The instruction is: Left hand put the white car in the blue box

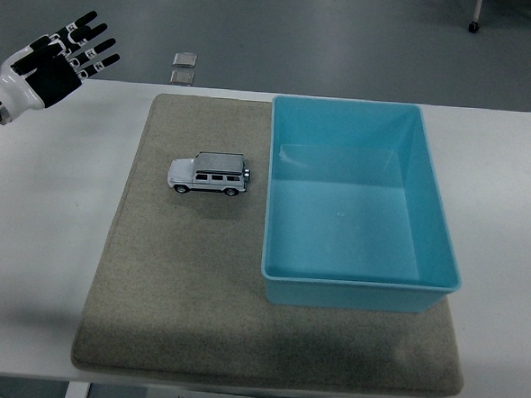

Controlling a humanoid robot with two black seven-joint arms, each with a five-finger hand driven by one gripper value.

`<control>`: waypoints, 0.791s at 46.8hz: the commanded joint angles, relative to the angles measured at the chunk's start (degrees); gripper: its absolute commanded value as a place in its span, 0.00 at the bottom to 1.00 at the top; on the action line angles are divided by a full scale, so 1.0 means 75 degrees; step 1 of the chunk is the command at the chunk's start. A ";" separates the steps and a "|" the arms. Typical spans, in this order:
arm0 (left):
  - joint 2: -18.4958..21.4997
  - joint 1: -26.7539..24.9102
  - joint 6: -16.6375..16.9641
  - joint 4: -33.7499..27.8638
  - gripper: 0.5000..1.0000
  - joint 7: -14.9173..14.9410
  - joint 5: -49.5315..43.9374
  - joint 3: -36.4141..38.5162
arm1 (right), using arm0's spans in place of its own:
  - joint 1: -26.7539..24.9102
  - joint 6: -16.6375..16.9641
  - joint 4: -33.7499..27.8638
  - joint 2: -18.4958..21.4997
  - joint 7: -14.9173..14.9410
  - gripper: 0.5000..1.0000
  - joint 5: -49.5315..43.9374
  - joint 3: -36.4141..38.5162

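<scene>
Head view, near to far. Lowest in frame: near edge of the white table (pixel 36 266), bare surface on either side of a tan mat (pixel 177 311). The mat covers most of the middle of the tabletop, its front edge close to the table's near edge; probably there to keep objects from sliding and to mark out the work area.

Centre right: blue box (pixel 359 293), open-topped, rectangular, sitting on the right part of the mat. Nothing inside it. Its left wall runs straight up the frame, so the mouth is easy to reach from the left.

Centre left, further back: white car (pixel 209 174), upright on its wheels on the mat, side-on to the camera, nose toward the left of frame. It stands near the box's left wall but clear of it. Not yet touched; task not begun on the object.

Upper left corner: left hand (pixel 62 53), black fingers and white wrist, held above the table's far-left corner, well apart from the car. Fingers stretched out and spread, nothing in them. Judgement: a start pose, ready to sweep down-right to the car.

Top centre, beyond the table's far edge: two small grey plates (pixel 183 69) on the floor. Right arm does not show anywhere.
</scene>
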 commanded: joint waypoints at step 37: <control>-0.0116 -0.0497 -0.0104 0.0527 1.00 -0.0925 0.2844 -0.0121 | -0.0001 0.0000 0.0000 0.0000 0.0000 0.87 0.0000 0.0007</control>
